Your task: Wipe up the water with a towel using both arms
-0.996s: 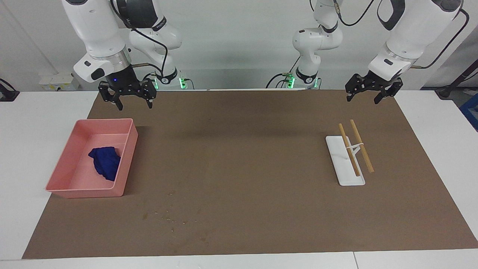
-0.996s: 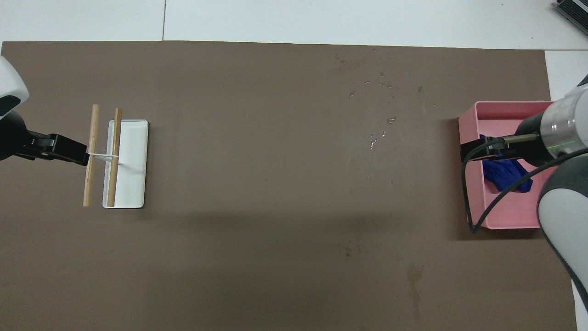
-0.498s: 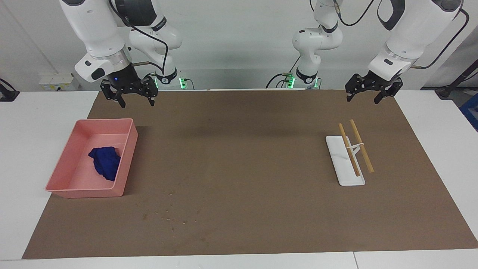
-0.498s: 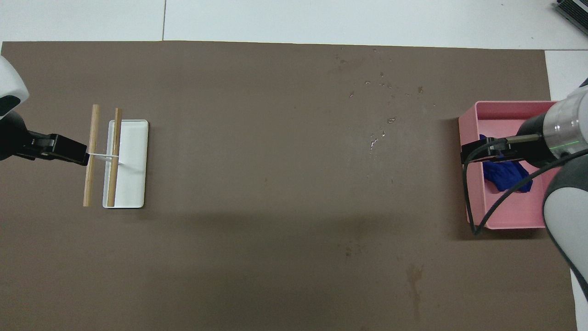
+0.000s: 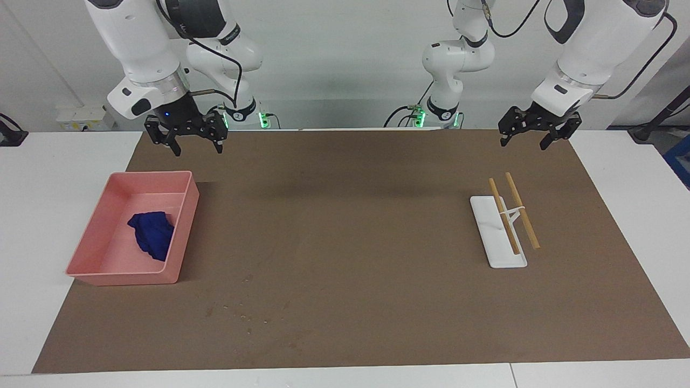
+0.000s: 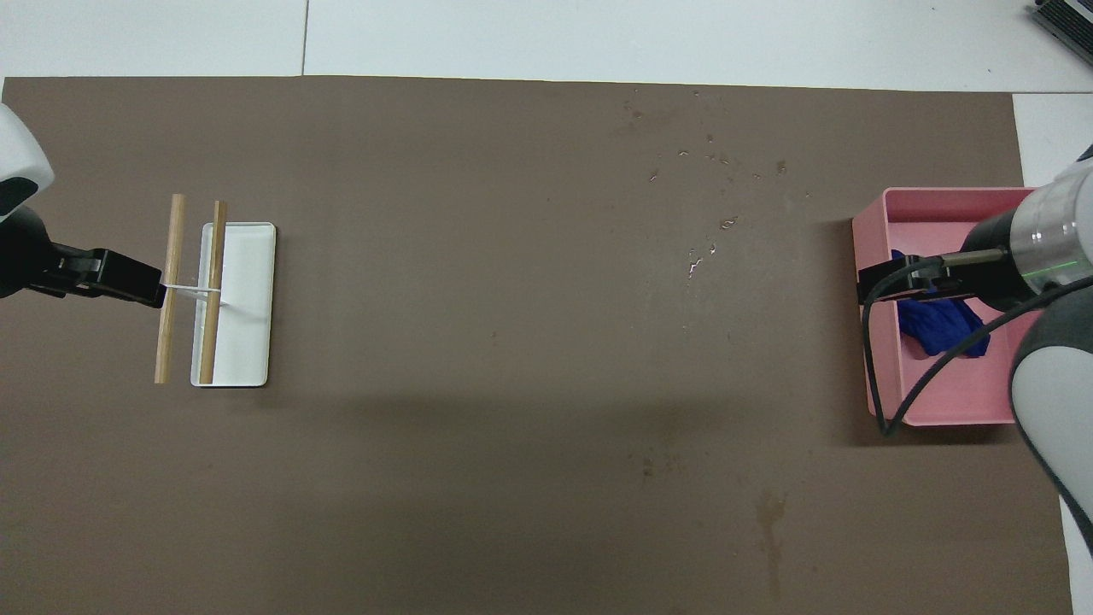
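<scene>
The deep-blue towel (image 5: 152,234) lies crumpled in the pink tray (image 5: 185,226) at the right arm's end of the table; the overhead view shows the towel (image 6: 939,331) partly covered by the arm. My right gripper (image 5: 196,152) hangs open and empty, high over the tray's robot-side end, well above the towel; it also shows in the overhead view (image 6: 888,280). My left gripper (image 5: 524,144) waits open and empty in the air at the other end (image 6: 128,282). Small water drops (image 5: 242,311) dot the brown mat (image 6: 709,248), beside the tray and farther from the robots.
A white rack (image 5: 498,240) with two wooden rods across it stands on the brown mat (image 5: 350,226) at the left arm's end; it also shows in the overhead view (image 6: 248,325). White table surrounds the mat.
My right gripper has stayed over the tray's robot-side end. The left arm, towel and rack have not moved.
</scene>
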